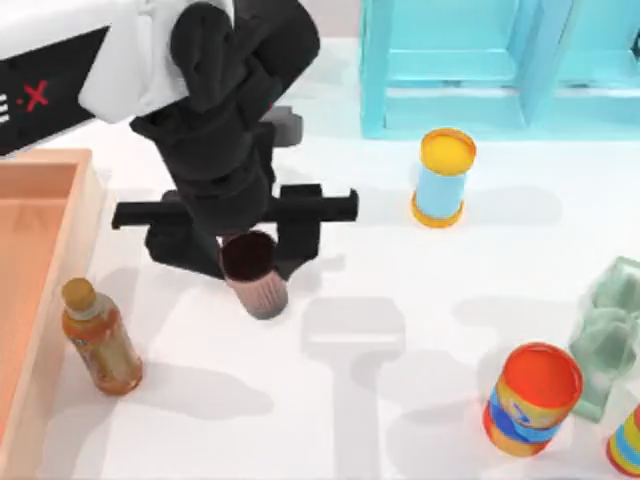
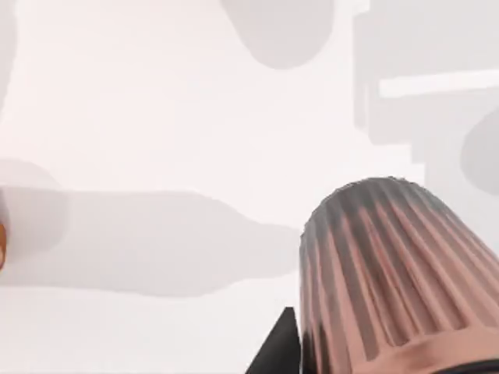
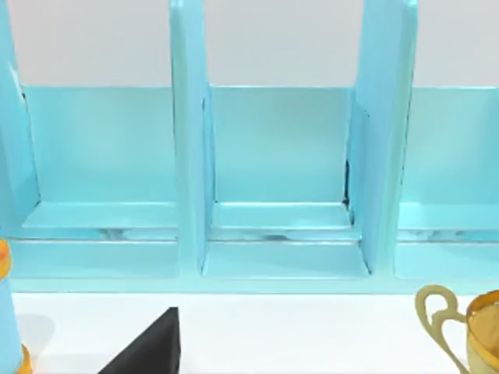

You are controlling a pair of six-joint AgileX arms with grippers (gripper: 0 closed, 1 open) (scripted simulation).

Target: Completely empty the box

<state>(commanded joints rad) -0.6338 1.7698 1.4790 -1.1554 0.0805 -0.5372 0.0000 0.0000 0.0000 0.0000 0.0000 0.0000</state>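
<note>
Left gripper (image 1: pixel 258 262) clamped on the ribbed brown cup (image 1: pixel 257 280), just above the white table (image 1: pixel 400 300), well clear of the box (image 1: pixel 40 260) at the table's left edge: lower until the cup's base seats flat, then release, staying off the tea bottle (image 1: pixel 98 338).

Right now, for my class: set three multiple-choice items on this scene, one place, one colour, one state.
1. The amber bottle stands: A beside the box, on the table; B inside the box; C on the shelf.
2. The shelf is: A red; B turquoise; C black.
3. The ribbed cup is: A lying flat; B upside down; C in the left claw.
Answers: A, it stands outside the box wall; B, turquoise frame; C, the claw grips it over the table. Right claw faces the shelf.
</note>
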